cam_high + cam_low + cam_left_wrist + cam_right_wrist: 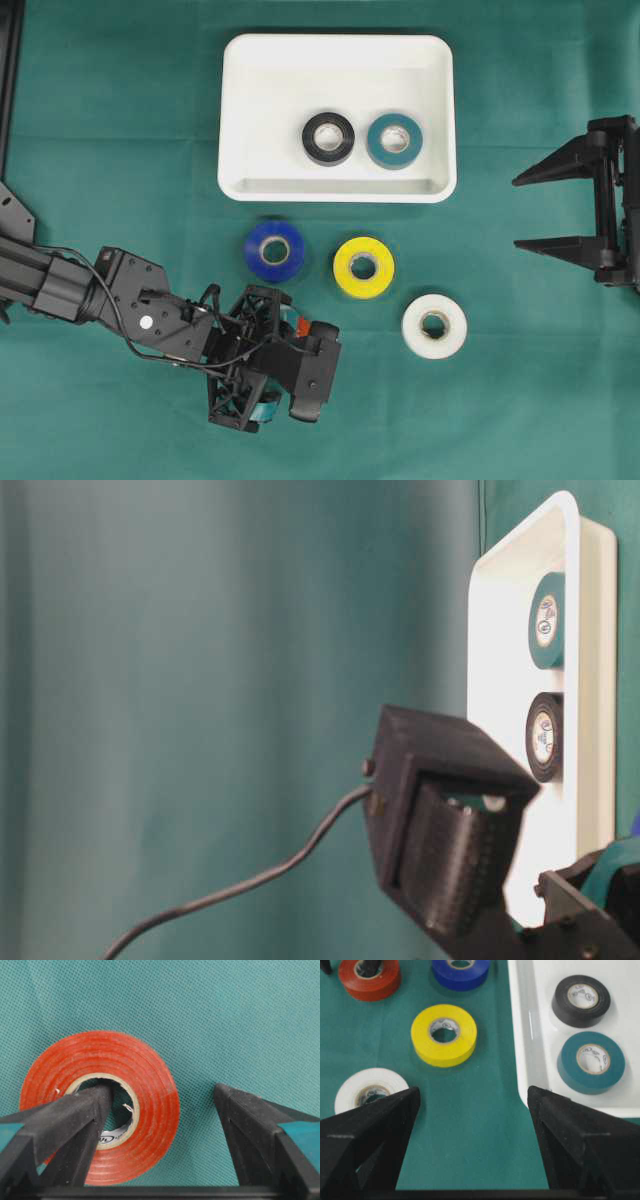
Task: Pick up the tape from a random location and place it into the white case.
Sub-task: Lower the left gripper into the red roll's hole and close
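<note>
Around left tool (pixel 162 1110) finger (pixel 75 1120), red tape (pixel 145 1085), tool spread

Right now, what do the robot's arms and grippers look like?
Both are black. The left arm is chunky, with a white dot and thin black cables looping along it. The left gripper has two long wedge-shaped fingers with teal patches. The right gripper has the same pointed black fingers, like a big claw.

Green cloth (pixel 120 100) over the table, evenly lit
</note>
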You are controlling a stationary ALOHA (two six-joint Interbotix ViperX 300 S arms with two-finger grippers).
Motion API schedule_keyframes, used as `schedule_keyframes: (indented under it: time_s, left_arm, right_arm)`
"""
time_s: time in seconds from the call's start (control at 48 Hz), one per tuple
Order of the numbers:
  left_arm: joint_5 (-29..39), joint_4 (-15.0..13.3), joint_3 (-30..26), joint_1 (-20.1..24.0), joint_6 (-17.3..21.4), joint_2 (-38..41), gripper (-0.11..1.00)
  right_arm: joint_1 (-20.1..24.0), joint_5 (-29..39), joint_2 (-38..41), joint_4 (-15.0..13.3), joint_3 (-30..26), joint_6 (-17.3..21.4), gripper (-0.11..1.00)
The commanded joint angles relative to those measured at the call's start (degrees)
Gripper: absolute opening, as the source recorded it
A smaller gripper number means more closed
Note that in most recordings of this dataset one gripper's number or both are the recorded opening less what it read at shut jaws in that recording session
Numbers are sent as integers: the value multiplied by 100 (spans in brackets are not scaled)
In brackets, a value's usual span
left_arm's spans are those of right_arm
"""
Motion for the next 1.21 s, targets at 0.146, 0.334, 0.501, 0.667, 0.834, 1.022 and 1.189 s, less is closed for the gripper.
schedule_keyframes:
  time_s: [0.146, 0.334, 0.501, 0.667, 0.834, 1.022, 1.189]
  left_arm:
    - [-53, 9, -9, 9, -9, -79, 72]
    - [-62, 9, 26, 70, -9, -114, 26]
    - [-53, 9, 44, 79, -9, -123, 24]
    - [-53, 9, 44, 88, -9, -132, 24]
    - [-53, 9, 44, 97, -9, -185, 24]
    - [53, 9, 44, 88, -9, -492, 24]
    - [343, 9, -9, 88, -9, -967, 24]
  right_arm:
    - [-9, -53, 53, 0, -114, 9, 82]
    - [-9, -62, 123, 0, -114, 9, 82]
    - [-9, -53, 132, 0, -123, 9, 82]
    - [-9, -62, 132, -9, -123, 9, 82]
    - [-9, -44, 123, -9, -123, 0, 82]
    - [-9, -35, 132, -9, -132, 0, 82]
    - [-9, -35, 132, 0, -141, 0, 82]
